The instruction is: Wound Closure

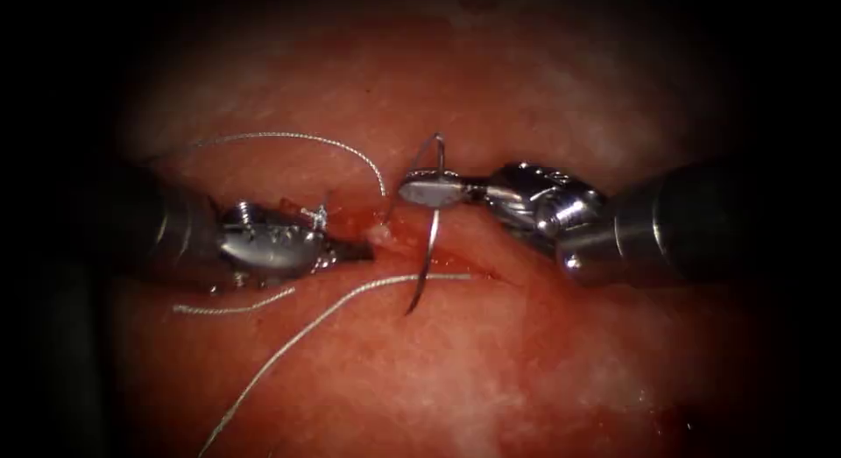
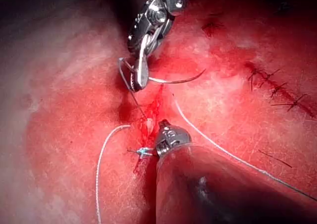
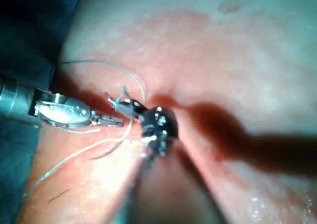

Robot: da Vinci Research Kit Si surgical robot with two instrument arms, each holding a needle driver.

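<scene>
The tissue (image 1: 491, 362) has a cut (image 1: 473, 257) running across its middle. My right tool (image 1: 427, 192) comes in from the right, jaws shut on the curved needle (image 1: 427, 265) about a third of the way from its blunt end. The needle hangs over the cut, free of the tissue, with its point (image 1: 408, 312) below the cut. My left tool (image 1: 366, 250) lies on the left with jaws shut, and its tip touches the cut's edge beside a pale bit of tissue (image 1: 380, 234). In the left wrist view the right tool (image 2: 140, 73) holds the needle (image 2: 183, 79) above the left tool (image 2: 166, 134).
A tied stitch with short ends (image 1: 317, 215) sits left of the needle. White thread (image 1: 289, 137) arcs above the left tool, and another strand (image 1: 298, 335) trails toward the lower left. A short loose piece (image 1: 232, 307) lies below the left tool. Red fluid wets the cut.
</scene>
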